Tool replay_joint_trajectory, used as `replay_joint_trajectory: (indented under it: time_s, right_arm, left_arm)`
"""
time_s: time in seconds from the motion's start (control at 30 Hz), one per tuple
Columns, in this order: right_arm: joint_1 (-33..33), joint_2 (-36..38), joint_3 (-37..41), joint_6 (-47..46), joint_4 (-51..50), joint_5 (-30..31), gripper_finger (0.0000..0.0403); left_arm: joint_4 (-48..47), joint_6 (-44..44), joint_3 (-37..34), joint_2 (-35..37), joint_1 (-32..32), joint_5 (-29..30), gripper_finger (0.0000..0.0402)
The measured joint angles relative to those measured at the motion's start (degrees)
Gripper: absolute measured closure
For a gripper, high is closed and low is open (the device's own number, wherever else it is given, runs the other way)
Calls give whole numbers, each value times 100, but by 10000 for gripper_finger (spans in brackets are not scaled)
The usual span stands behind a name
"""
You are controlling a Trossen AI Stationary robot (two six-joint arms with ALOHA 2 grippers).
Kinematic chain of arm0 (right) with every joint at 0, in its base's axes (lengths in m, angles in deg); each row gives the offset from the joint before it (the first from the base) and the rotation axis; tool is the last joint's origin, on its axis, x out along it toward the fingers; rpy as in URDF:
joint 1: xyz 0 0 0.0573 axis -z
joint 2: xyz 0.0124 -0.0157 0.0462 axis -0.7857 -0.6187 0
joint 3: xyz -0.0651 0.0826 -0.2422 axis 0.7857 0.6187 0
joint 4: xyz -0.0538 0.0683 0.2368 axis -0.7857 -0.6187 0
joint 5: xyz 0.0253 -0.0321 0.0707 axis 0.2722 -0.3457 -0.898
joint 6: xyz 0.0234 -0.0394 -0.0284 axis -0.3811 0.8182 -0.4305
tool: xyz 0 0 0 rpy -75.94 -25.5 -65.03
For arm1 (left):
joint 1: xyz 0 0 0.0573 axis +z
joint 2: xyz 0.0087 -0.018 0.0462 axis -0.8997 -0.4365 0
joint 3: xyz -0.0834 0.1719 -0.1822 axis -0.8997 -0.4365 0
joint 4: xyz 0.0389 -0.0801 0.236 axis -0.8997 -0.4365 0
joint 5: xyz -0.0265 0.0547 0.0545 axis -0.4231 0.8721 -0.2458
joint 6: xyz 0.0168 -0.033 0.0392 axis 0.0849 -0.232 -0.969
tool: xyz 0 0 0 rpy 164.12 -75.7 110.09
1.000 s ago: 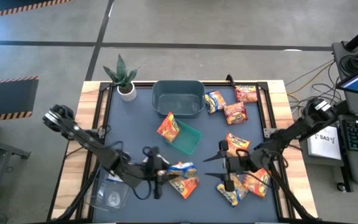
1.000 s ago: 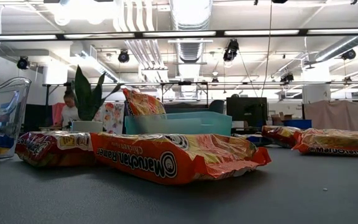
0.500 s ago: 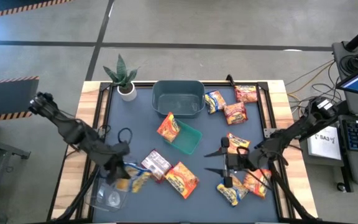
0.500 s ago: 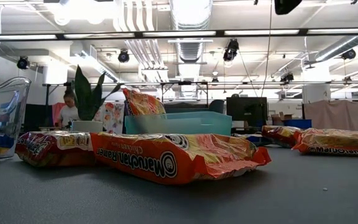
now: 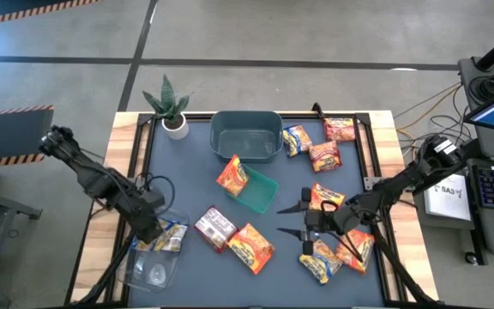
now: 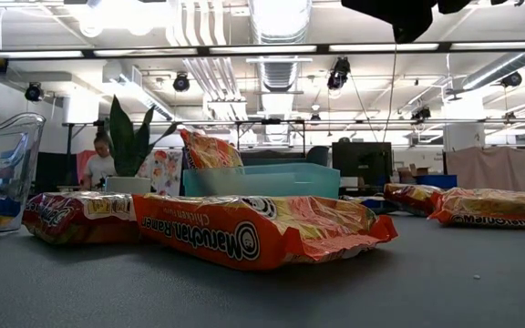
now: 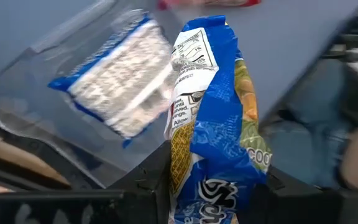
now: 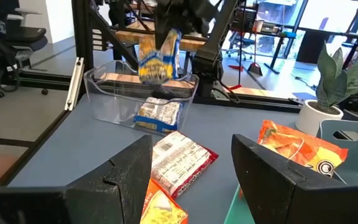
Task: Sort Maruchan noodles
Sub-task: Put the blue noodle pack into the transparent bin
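The Maruchan noodles lie in groups on the dark mat: an orange packet leans in the green tray, a dark red-and-white packet and an orange one lie near the middle, and more lie far right and near right. My left gripper is shut on a yellow-and-blue packet above the clear bin, where another blue packet lies. My right gripper hovers open left of the near-right group. My left gripper pinches the yellow-and-blue packet between its two fingers at one end. The fingers come from above, pointing down. The packet hangs below them, lifted clear over the clear bin.
The grey-teal tub stands at the far middle, with a potted plant at the far left corner. A raised black frame borders the mat. Bare mat lies between the tub and the clear bin. A person sits in the room beyond.
My left gripper has carried the yellow-and-blue packet from above the mat's near middle toward the left edge, over the clear bin. The dark red and orange packets beside it stayed put. My right arm has come lower into the low view's top.
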Motion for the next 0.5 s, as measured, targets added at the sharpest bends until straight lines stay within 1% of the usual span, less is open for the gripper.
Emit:
replay_joint_trajectory:
  time_s: [0.1,0.23,0.4,0.5]
  right_arm:
    - [27,0,2,2,-1,0,195]
    - [40,0,0,13,-1,0,195]
    - [63,0,2,13,-1,0,195]
    - [64,0,1,15,-1,0,195]
  left_arm:
    - [141,1,-285,-149,0,4,296]
    - [567,16,-641,-302,0,4,295]
    - [782,390,-979,-416,0,-8,295]
    - [1001,470,-1118,-433,0,-24,295]
